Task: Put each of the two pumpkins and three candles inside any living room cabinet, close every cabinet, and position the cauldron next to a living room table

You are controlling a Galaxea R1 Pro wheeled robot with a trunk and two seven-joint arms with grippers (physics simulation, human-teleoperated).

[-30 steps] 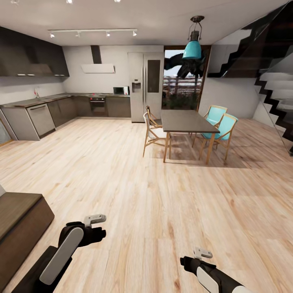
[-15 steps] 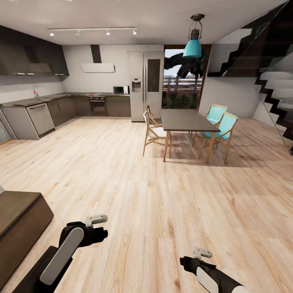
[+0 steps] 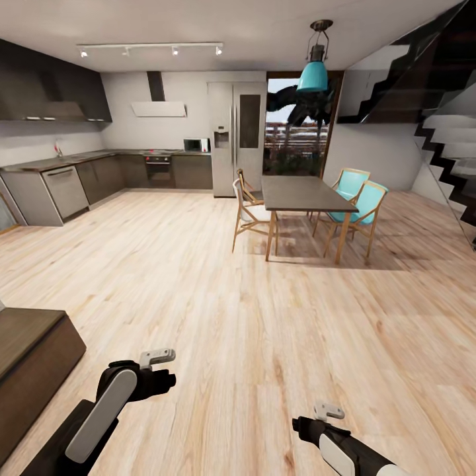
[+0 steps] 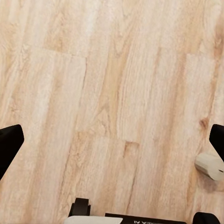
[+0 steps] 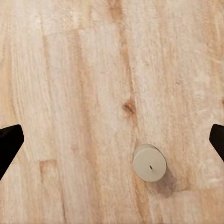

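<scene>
Candle (image 5: 149,163) sits upright on the wood floor (image 5: 70,93) in the right wrist view: short pale cylinder, wick dot on top, long axis vertical, so it points roughly back along that camera's line of sight. It lies between the two dark fingertips at the frame edges but off their midline, closer to one finger. Right gripper (image 5: 112,140) is spread wide with nothing held, and hangs above the candle, not touching. Judgement: right arm is the obvious one for this pick; it needs a small lateral correction to centre on the candle, then a straight descent. The same candle shows at the edge of the left wrist view just beside one fingertip. Left gripper (image 4: 112,144) is also spread wide and empty over bare floor. Head view shows left gripper (image 3: 157,357) and right gripper (image 3: 328,411) low over the floor, a dark-brown cabinet (image 3: 33,357) corner just beside the left arm, and kitchen plus dining table (image 3: 301,195) well apart, across the room. The candle itself isn't discernible in the head view.
</scene>
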